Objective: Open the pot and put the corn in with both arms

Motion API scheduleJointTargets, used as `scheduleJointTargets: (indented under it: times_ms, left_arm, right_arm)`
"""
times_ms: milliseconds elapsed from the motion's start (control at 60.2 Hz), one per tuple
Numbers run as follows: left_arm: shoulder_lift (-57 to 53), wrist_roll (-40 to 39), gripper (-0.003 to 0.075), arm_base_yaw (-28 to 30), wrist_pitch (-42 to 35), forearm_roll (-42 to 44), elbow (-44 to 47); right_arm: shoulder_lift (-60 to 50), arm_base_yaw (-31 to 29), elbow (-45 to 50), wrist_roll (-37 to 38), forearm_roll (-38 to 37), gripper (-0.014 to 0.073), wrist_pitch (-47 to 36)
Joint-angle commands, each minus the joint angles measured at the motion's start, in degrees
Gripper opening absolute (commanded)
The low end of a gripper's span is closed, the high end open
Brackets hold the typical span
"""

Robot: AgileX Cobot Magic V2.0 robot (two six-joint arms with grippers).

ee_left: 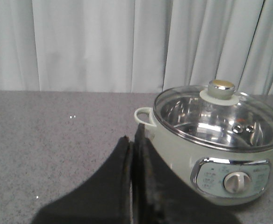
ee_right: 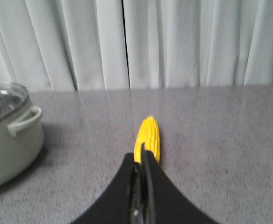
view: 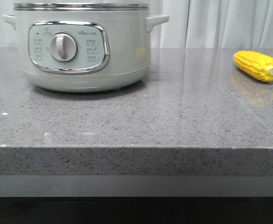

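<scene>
While both arms hang back, lid on pot [view: 82, 46], corn [view: 258, 66] untouched on the grey counter [view: 141, 121].

Pot sits at the robot's left, glass lid [ee_left: 219, 116] with its knob [ee_left: 220, 89] closed over it; left gripper [ee_left: 132, 144] is back from it, fingers pressed together, holding nothing, tips well short of the near side handle [ee_left: 144, 115]. Corn lies far right, well apart from the pot. Right gripper [ee_right: 142, 156] is the nearer arm for it: fingers pinched narrow, empty, corn straight ahead of the tips. Cob's long axis runs roughly in line with the gripper's reach, pointing away from it, so I judge the fingers must widen and close across the cob's width. Lid likely goes first, left arm.
</scene>
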Motion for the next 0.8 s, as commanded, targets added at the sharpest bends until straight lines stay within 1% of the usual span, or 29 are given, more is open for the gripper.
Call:
scheduleJointTargets:
  times_ms: [0, 349, 615, 682, 731, 748, 781]
  left_arm:
    - [3.5, 0.3, -0.002, 0.0, -2.5, -0.3, -2.3]
    - [8.6, 0.2, -0.002, 0.0, -3.0, -0.3, -2.3]
    - [11.6, 0.2, -0.002, 0.0, -3.3, -0.3, -2.1]
    - [12.5, 0.2, -0.0003, 0.0, -3.5, -0.3, -2.1]
    - [13.1, 0.2, 0.0039, 0.0, -3.7, -0.3, -2.1]
    - [13.2, 0.2, 0.0066, 0.0, -3.8, -0.3, -2.1]
    - [13.6, 0.2, 0.0109, 0.0, -4.0, -0.3, -2.1]
  right_arm:
    - [4.9, 0.1, -3.5, -0.1, -0.4, -0.0068, -1.1]
    - [15.4, 0.1, -3.5, -0.1, -0.4, -0.0068, -0.2]
    - [19.1, 0.1, -3.5, -0.2, -0.4, -0.0061, 1.3]
    - [19.1, 0.1, -3.5, -0.3, -0.4, -0.0022, 1.6]
    - [19.1, 0.1, -3.5, -0.3, -0.5, 0.0038, 1.6]
    - [19.1, 0.1, -3.5, -0.3, -0.5, 0.0061, 1.6]
    - [19.1, 0.1, -3.5, -0.3, -0.5, 0.0127, 1.6]
